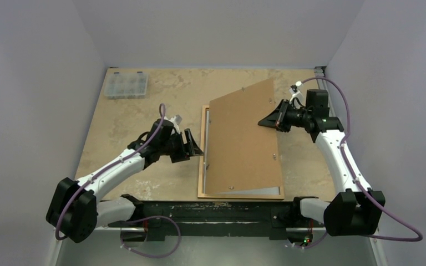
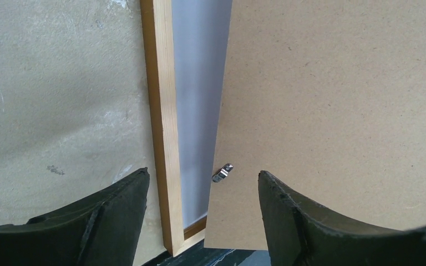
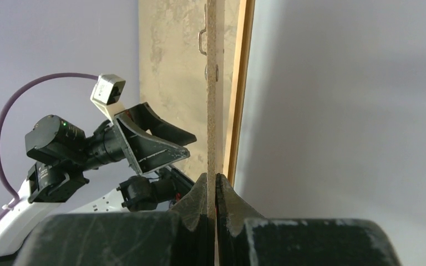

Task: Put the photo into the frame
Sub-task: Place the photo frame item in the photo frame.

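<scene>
Top external view, for the layout: frame (image 1: 238,196) flat at mid-table, hardboard backing panel (image 1: 244,138) skewed across it, far corner overhanging the top rail. Looks like the closing step. Pale strip inside the moulding, probably the white back of the photo (image 1: 260,190), so seemingly seated face down; cannot confirm the printed side.

Pinched shut on the panel's right edge: right gripper (image 1: 263,122), apparently holding that side raised high off the frame. Spread wide and holding nothing: left gripper (image 1: 195,145), just beside the frame's left rail.

Next, by judgement: swing the panel square with the moulding, lower it inside the rails, then press flat and secure the small metal clip (image 2: 222,172) at the panel's edge. Calls for a steady pinch on the right and perhaps a nudge from the left.

In the way: the skew itself, with a corner apt to catch on a rail or drag the photo.

Elsewhere, well apart: clear compartment box (image 1: 126,85) at the far left corner of the table (image 1: 144,116).
</scene>
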